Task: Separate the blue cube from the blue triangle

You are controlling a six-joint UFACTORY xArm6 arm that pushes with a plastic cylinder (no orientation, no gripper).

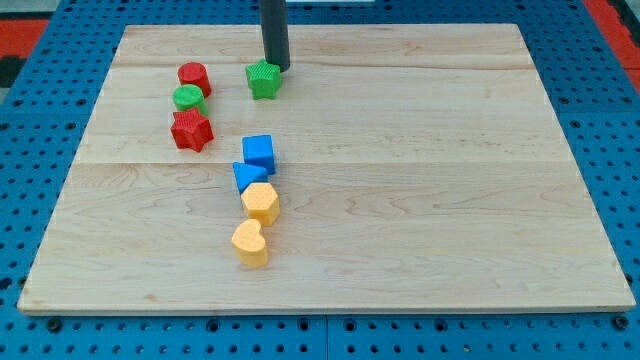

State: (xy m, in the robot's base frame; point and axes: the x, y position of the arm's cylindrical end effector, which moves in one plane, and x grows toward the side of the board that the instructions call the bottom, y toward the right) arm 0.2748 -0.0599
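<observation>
The blue cube (259, 152) sits left of the board's middle. The blue triangle (247, 176) lies just below it, touching its lower left side. My tip (277, 67) is at the view's top, just right of and behind a green star (264, 80), well above the blue cube. The dark rod rises out of the view's top edge.
A yellow hexagon (261, 203) touches the blue triangle from below, with a yellow heart (250, 243) under it. A red cylinder (194, 77), a green cylinder (188, 98) and a red star (191, 131) cluster at the upper left. The wooden board (450, 200) lies on a blue pegboard.
</observation>
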